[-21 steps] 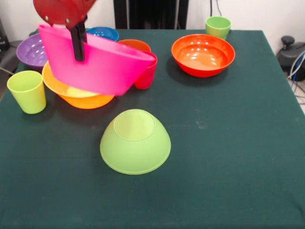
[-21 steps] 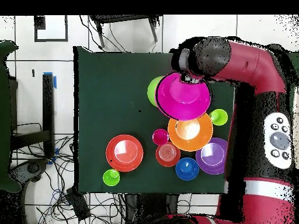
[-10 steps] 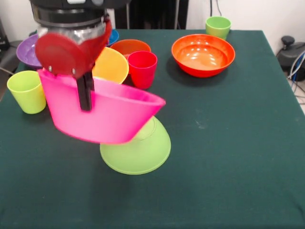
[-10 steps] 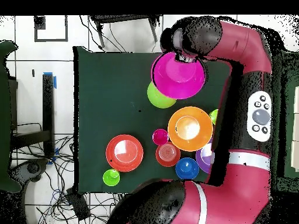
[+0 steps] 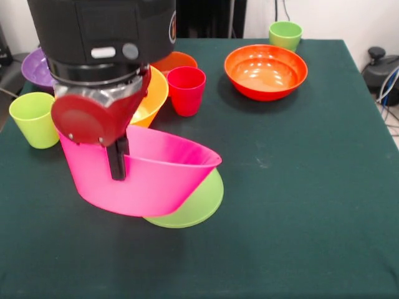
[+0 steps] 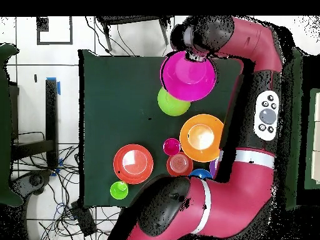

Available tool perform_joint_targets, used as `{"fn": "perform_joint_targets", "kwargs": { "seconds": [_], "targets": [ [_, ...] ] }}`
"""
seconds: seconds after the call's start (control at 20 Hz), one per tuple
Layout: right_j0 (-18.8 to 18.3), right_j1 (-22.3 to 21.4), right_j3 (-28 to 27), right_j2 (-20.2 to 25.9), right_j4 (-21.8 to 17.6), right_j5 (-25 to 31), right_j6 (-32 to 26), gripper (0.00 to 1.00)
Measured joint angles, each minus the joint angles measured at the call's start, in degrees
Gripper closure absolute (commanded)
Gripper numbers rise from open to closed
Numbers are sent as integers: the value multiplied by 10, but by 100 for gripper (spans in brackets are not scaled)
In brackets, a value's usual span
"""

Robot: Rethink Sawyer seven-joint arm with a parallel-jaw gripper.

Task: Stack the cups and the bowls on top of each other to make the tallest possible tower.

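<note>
Here: large pink bowl [image 5: 146,177] tilted, held above upturned lime green bowl [image 5: 196,205], partly covering it. Gripper [image 5: 117,163] pinching pink bowl's rim, one finger visible outside wall. Yellow-orange bowl [image 5: 153,99], red-pink cup [image 5: 186,90] behind.

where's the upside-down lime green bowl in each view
Front view: the glossy lime green plastic bowl sits rim-down at lower centre, mostly hidden behind the large pink plastic bowl.
Overhead view: it lies at upper centre, peeking out just below the pink bowl.
Shared landmark: the medium orange plastic bowl, at upper right in the front view and lower left overhead.
</note>
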Motion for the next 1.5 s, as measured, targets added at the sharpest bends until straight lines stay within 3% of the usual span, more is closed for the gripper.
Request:
{"fn": "perform_joint_targets", "kwargs": {
  "seconds": [0.3, 1.5],
  "targets": [
    [0, 16, -6, 0, 20, 10, 0, 100],
    [0, 14, 5, 0, 55, 11, 0, 100]
  ]
}}
